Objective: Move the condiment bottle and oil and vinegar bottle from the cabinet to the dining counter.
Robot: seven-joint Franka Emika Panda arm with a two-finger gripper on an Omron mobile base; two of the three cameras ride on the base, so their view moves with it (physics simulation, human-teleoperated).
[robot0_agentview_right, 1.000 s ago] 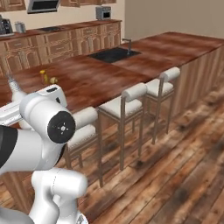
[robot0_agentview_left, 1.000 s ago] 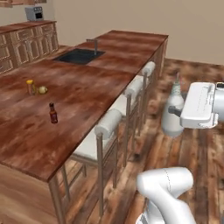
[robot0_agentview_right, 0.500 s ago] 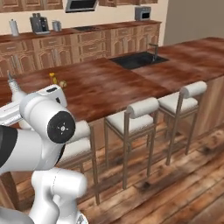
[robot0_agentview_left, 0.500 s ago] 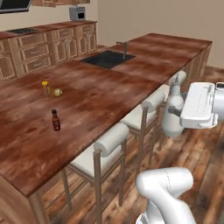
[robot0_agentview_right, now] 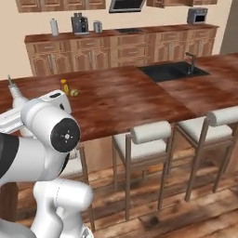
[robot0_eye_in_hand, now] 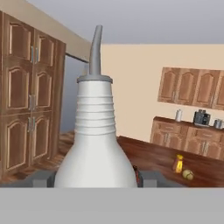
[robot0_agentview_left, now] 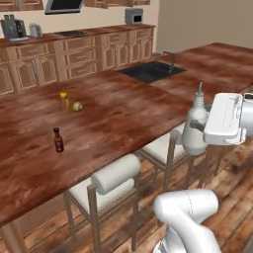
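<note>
My gripper (robot0_agentview_left: 193,127) is shut on the oil and vinegar bottle (robot0_agentview_left: 195,122), a pale grey-white pear-shaped bottle with a thin spout, held upright off the near edge of the dining counter (robot0_agentview_left: 123,113), above the stools. The hand view has the bottle (robot0_eye_in_hand: 95,144) close up between the dark fingers (robot0_eye_in_hand: 41,178). In the right base view its spout (robot0_agentview_right: 10,84) sticks up behind my arm. The condiment bottle (robot0_agentview_left: 58,140), small and dark red-brown with a dark cap, stands upright on the counter's left part. Which wall cabinet is the task's cabinet I cannot tell.
A short orange-yellow jar (robot0_agentview_left: 63,100) and a small round yellow thing (robot0_agentview_left: 77,105) sit on the counter beyond the sauce bottle. A black sink (robot0_agentview_left: 151,71) with a tap lies further along. Cushioned stools (robot0_agentview_left: 116,178) line the near edge. Base cabinets and appliances (robot0_agentview_right: 80,23) run along the back wall.
The whole picture has shifted, so the base has moved; the counter now lies broader across both base views. The pale bottle stays in my gripper, in the same place relative to the arm.
</note>
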